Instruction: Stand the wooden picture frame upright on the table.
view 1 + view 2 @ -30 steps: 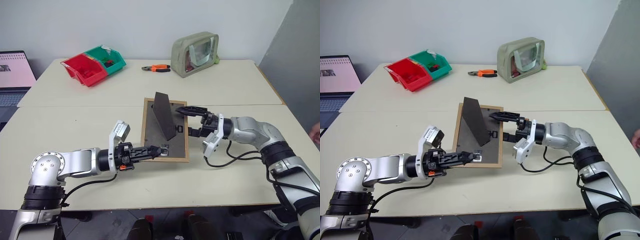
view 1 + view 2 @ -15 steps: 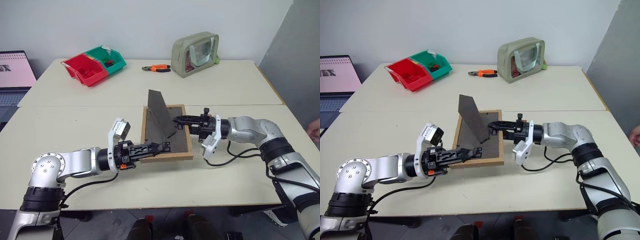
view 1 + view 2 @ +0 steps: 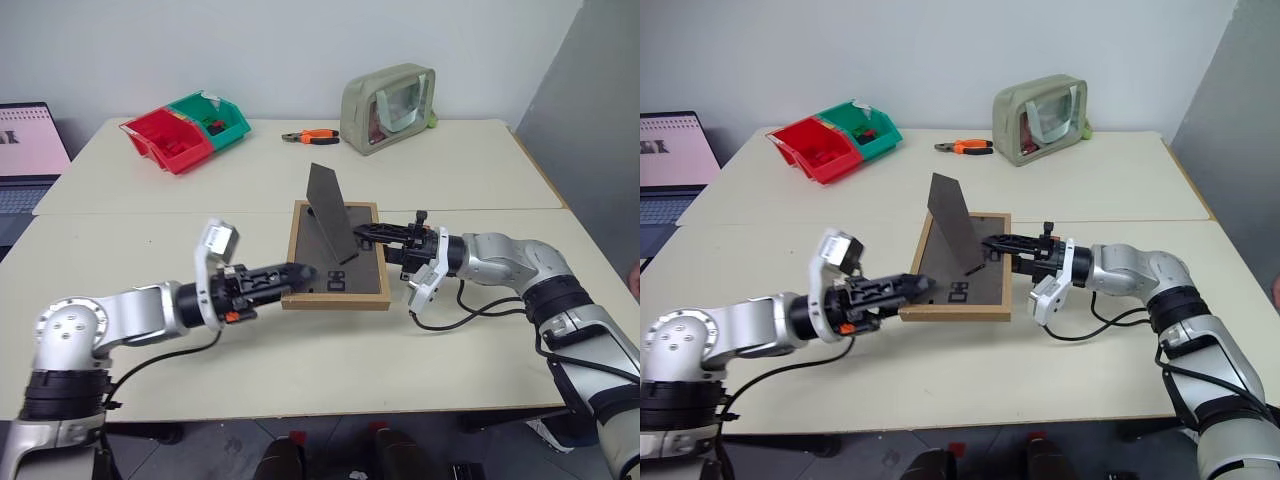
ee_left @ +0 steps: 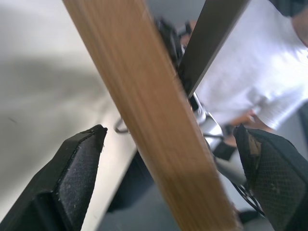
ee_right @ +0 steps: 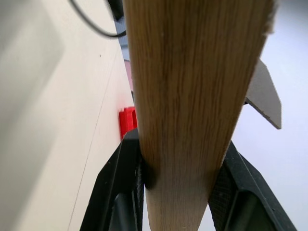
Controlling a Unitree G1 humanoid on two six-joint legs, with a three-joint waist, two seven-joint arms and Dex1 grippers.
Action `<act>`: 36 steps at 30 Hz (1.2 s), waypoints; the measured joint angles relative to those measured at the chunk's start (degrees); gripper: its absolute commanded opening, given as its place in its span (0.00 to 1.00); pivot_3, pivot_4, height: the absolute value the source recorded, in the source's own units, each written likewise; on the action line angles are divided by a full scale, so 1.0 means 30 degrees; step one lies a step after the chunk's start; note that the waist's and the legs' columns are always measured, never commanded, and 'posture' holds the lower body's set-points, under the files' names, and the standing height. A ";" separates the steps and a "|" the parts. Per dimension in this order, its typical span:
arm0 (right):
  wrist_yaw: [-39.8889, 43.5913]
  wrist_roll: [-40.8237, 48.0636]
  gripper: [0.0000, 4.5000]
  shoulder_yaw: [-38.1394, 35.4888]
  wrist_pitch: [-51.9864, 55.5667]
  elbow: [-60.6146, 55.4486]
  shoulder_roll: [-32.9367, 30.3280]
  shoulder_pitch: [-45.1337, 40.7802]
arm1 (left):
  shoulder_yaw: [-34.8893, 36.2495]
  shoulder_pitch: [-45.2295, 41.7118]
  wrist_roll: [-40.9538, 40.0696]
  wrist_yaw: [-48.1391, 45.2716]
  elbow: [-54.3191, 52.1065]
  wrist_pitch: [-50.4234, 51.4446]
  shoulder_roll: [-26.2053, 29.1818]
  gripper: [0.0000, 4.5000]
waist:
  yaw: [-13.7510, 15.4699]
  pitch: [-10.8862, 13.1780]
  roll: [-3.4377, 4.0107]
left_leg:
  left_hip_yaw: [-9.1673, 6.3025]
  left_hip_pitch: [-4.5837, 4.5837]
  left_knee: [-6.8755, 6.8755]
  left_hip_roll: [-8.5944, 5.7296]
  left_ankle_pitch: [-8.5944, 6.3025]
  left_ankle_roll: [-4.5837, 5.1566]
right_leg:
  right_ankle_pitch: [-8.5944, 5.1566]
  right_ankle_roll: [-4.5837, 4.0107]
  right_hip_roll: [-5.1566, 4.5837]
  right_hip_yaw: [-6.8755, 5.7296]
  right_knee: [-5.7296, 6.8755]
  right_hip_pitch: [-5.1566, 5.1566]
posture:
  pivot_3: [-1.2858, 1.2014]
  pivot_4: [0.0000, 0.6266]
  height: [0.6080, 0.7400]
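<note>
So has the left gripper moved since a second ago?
Yes. The left gripper has pulled back from the wooden picture frame's near edge toward the robot's left, judged against the table's seam, and now stands open.

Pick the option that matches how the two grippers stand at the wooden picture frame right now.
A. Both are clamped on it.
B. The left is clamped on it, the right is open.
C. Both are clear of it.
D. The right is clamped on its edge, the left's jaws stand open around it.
D: the right gripper has its jaws pressed on both sides of the wooden picture frame, while the left gripper has its jaws spread apart, off the wood.
</note>
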 measured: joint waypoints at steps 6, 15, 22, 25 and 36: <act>0.7736 0.8040 0.29 -0.0190 0.3965 0.3124 0.2350 0.0605 | 0.3747 0.4481 0.1425 0.1537 -0.3741 -0.1401 0.1861 1.00 | -0.0068 -0.0004 -0.0006 | 0.0013 0.0026 -0.0008 0.0056 -0.0009 0.0015 | -0.0003 -0.0008 -0.0035 0.0017 -0.0014 0.0040 | 0.52 0.24 1.00; 2.0128 1.9382 0.29 -0.3399 1.9817 0.2108 0.7335 -0.0470 | 0.3268 0.6201 0.9297 0.0944 -0.9391 -0.3907 0.1542 1.00 | 0.0256 0.0007 0.0011 | -0.0033 0.0011 -0.0008 0.0047 -0.0001 0.0002 | 0.0004 -0.0019 -0.0021 -0.0053 -0.0007 0.0033 | 0.52 0.24 1.00; 2.2509 2.1192 0.29 -0.5324 2.7252 0.4698 0.9194 -0.2483 | 0.1812 0.8482 1.5502 -0.1563 -1.1179 -0.5932 0.1175 1.00 | 0.0234 0.0014 0.0023 | -0.0011 0.0007 -0.0038 0.0027 -0.0005 0.0004 | -0.0005 -0.0035 0.0008 -0.0052 -0.0019 0.0009 | 0.52 0.24 1.00; 2.2350 2.0700 0.29 -0.5403 2.7482 0.6172 0.9435 -0.2499 | 0.1574 0.9110 1.7086 -0.2184 -1.1169 -0.6423 0.0823 1.00 | 0.0242 0.0016 0.0025 | -0.0001 -0.0004 -0.0036 0.0019 -0.0006 0.0006 | -0.0006 -0.0033 0.0008 -0.0049 -0.0024 0.0001 | 0.52 0.24 1.00; 2.2755 1.9613 0.54 -0.5911 2.6771 0.6231 0.9402 -0.1952 | 0.1055 0.8910 1.9298 -0.3882 -1.1071 -0.7057 0.0184 1.00 | 0.0253 0.0006 0.0010 | -0.0004 0.0006 -0.0029 0.0023 -0.0007 0.0008 | -0.0006 -0.0029 0.0009 -0.0063 -0.0019 0.0016 | 0.52 0.24 1.00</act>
